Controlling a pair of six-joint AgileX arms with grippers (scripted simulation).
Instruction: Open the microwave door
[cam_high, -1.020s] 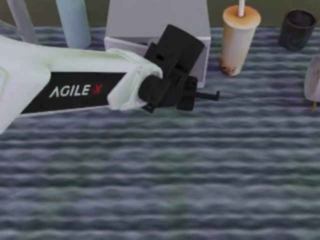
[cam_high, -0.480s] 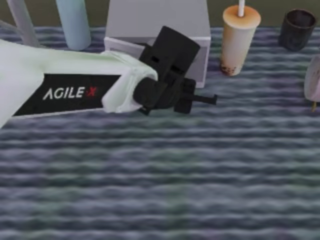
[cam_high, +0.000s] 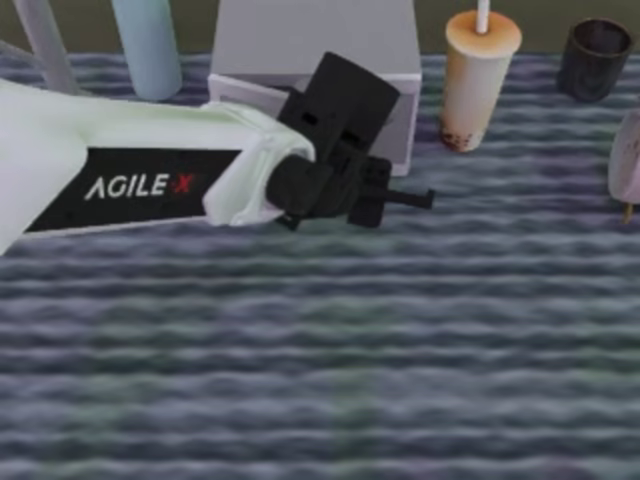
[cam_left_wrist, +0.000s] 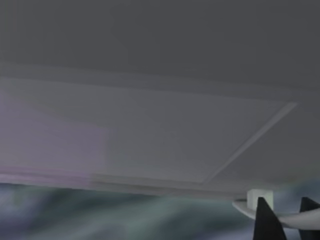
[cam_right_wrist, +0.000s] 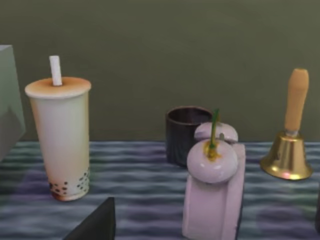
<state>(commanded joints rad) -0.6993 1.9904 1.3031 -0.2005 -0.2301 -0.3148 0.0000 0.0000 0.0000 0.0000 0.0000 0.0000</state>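
No shift, left tool (cam_high: 425, 198) at microwave door (cam_high: 400, 120)

open table (cam_high: 330, 380) in front, cup (cam_high: 478, 80) beside microwave (cam_high: 315, 40)

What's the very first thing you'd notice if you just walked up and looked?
The big white left arm reaching across from the table's left, its black left gripper right in front of the microwave at the back. Next, the tall orange-beige cup with a straw just right of the microwave.
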